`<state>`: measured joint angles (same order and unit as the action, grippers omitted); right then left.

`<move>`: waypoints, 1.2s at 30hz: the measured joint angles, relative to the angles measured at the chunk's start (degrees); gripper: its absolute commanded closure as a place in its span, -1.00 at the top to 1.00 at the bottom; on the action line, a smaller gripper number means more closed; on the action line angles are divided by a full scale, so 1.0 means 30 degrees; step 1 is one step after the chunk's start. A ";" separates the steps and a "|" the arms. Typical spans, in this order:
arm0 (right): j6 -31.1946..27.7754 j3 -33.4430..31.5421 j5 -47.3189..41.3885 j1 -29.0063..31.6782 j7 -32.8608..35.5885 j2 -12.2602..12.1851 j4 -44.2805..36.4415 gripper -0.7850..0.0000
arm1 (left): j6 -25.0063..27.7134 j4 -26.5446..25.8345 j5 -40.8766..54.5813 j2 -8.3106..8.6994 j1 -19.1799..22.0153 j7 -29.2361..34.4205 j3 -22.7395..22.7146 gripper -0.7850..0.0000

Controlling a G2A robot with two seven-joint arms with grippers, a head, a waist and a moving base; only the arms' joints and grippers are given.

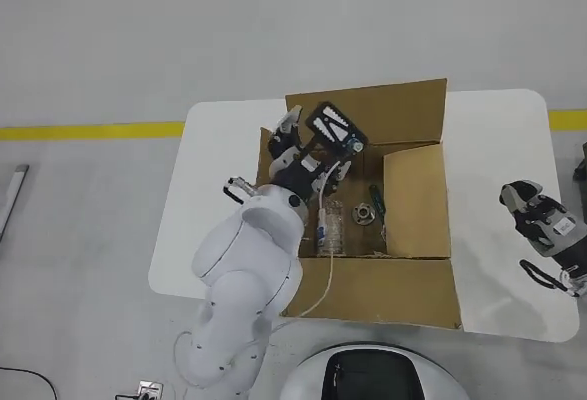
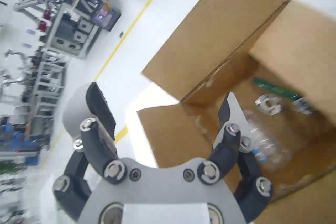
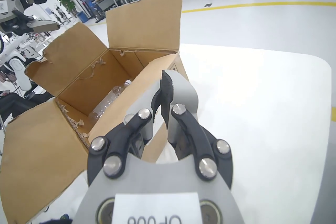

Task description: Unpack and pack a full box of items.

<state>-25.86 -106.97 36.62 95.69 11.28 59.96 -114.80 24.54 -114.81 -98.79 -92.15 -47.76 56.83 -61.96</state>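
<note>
White desk (image 1: 493,130), pale workshop floor around it, yellow line beyond the far edge. Open cardboard box (image 1: 373,290) stands mid-desk with its flaps spread.

Left tool (image 2: 160,93): spread wide and empty. It hangs over the box's left wall near the far corner, one finger outside the wall and one over the inside.

Right tool (image 3: 166,93): pads pressed together, nothing between them. It is over the right side of the desk, apart from the box.

On the box floor:
- Clear plastic bottle (image 1: 331,228) lies on its side toward the near left.
- Small metal fitting (image 1: 363,213) is just right of the bottle.
- Thin green item (image 1: 376,200) is beside the fitting; I can't tell what it is.

The bottle looks empty, so I judge it light, thin-walled, easily dented and slick on its round side. I'd best grip it across the middle of the body with a gentle squeeze. The fitting is likely stiff and heavier for its size.
</note>
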 measured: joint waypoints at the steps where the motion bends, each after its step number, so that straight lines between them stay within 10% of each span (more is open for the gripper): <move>1: 0.0002 -0.0078 -0.0043 0.0131 -0.0055 0.0011 0.0012 -1.00 | -0.0728 0.0331 0.1104 -0.0124 -0.0027 -0.0019 0.0263 1.00; 12: -0.0124 -0.0810 0.0189 0.1439 -0.0254 0.0106 -0.0117 -1.00 | -0.9102 0.4352 1.1681 -0.1248 -0.0386 -0.0337 0.1729 1.00; 25: -0.0810 -0.0567 0.0661 0.2015 -0.0226 0.0199 -0.0295 -1.00 | -0.8734 0.4545 1.1623 -0.1166 -0.1011 -0.1087 0.1457 1.00; 36: -0.0857 0.0311 0.1109 0.1596 0.0376 0.0230 0.0223 -1.00 | -1.1891 0.7143 1.7299 -0.1458 -0.2594 -0.4698 0.0664 1.00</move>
<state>-28.43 -106.04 39.95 100.48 12.41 60.65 -114.13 -11.13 -93.38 -46.89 -96.53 -55.55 42.73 -59.96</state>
